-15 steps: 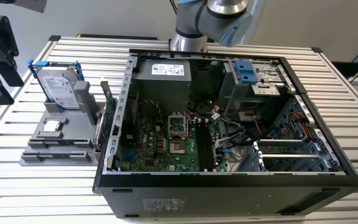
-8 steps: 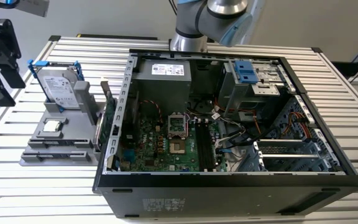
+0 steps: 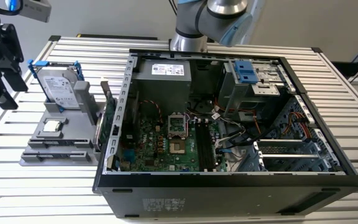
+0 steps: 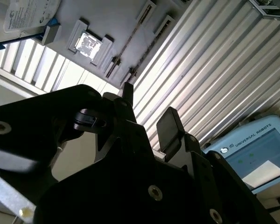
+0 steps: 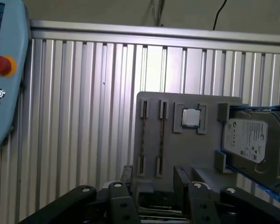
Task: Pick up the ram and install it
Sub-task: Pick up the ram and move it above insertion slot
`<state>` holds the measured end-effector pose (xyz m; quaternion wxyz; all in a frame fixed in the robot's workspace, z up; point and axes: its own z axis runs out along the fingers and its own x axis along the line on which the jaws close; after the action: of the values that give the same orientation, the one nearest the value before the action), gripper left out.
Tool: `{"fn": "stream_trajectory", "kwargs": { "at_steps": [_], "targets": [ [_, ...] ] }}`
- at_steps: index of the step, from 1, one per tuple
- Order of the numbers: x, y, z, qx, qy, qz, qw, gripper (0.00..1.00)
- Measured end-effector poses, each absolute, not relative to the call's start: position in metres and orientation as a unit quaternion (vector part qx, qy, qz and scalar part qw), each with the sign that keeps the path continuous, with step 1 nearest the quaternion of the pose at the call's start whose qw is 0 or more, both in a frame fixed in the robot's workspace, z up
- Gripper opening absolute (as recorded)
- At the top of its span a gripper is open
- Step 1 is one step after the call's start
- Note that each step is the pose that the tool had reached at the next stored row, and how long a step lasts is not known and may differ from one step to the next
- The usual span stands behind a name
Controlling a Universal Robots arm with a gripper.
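Table [image 3: 36, 186]: silver, ribbed slats. Tray [image 3: 54, 156]: plain grey. On the tray: drive [image 3: 61, 91] silver, white label, blue frame; chip [image 3: 53, 125] silver; ram [image 3: 110, 119] dark green. Beside the tray: case [image 3: 229, 191] black, its board [image 3: 154, 144] green. Gripper [image 5: 153, 176] black. Arm [image 3: 188, 18] silver-grey, pale blue cap. Pendant [image 5: 4, 107] pale blue, red button [image 5: 1, 64].

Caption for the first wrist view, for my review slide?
Open tool faces the gray holder carrying ram, processor and hard drive.

Black end effector [image 5: 153, 181], silver-blue arm [image 3: 219, 16]
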<state>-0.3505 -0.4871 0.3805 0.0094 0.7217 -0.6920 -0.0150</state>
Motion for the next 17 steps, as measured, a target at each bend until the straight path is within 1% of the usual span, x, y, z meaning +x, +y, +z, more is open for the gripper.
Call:
{"fn": "stream_trajectory", "kwargs": {
  "at_steps": [17],
  "targets": [
    [-0.351,-0.487,0.366,0.717,-0.697,-0.010,0.007,1.00]
  ]
}}
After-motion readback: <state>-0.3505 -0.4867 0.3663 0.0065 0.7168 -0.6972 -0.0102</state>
